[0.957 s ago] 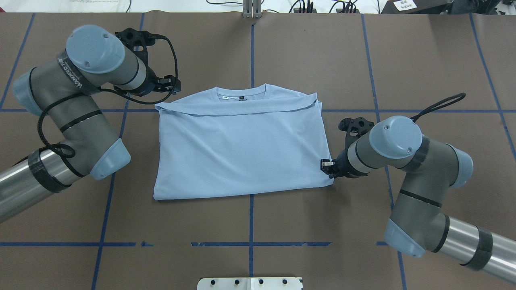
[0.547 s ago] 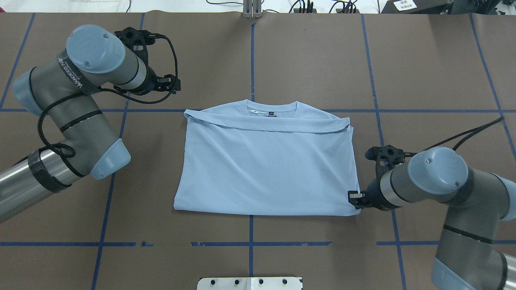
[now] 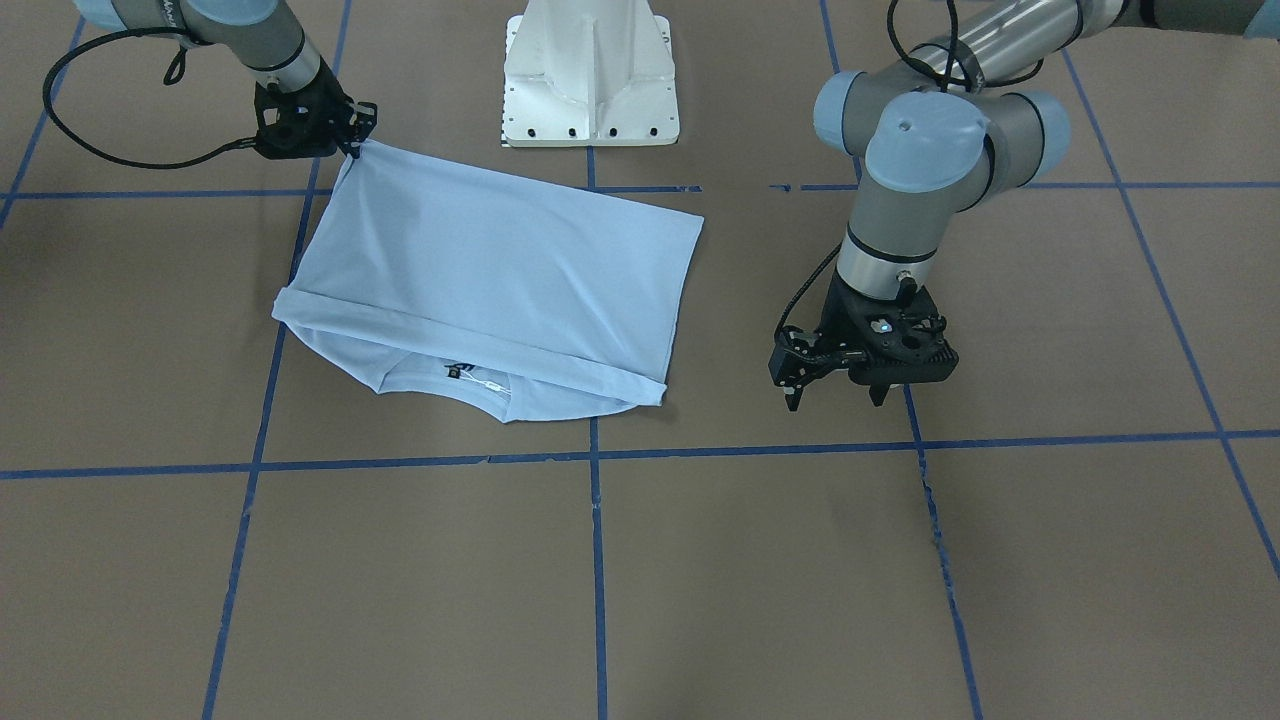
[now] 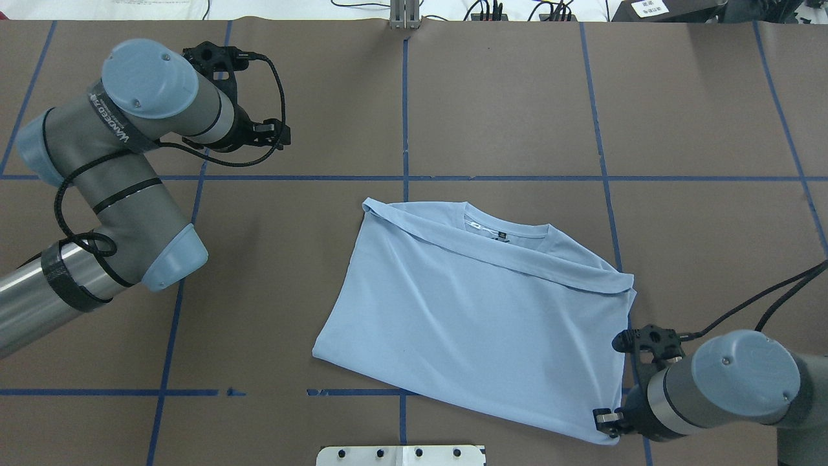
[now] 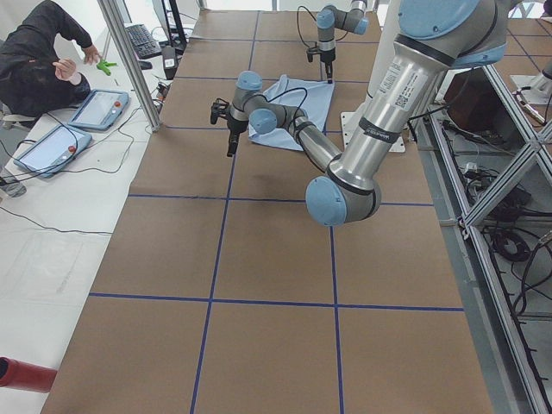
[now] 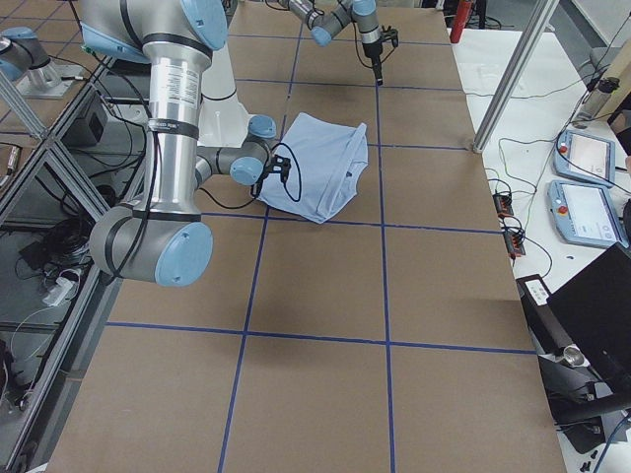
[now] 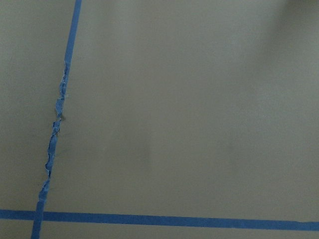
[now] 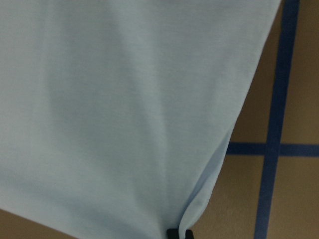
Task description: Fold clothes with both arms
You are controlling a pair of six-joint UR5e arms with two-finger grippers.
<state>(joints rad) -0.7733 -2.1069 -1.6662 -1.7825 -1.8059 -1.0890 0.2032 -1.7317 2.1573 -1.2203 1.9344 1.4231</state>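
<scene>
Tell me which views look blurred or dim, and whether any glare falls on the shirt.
Right wrist view: the T-shirt fills most of the frame and looks soft, its weave unresolved. Left wrist view: dim and slightly blurred, showing only blue tape on the table. Overhead view: sharp and evenly lit, no glare on the T-shirt.

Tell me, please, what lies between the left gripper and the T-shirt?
Nothing stands there: between the left gripper and the T-shirt lies only bare brown table, crossed by one blue tape line. The overhead view shows this clearly.
</scene>
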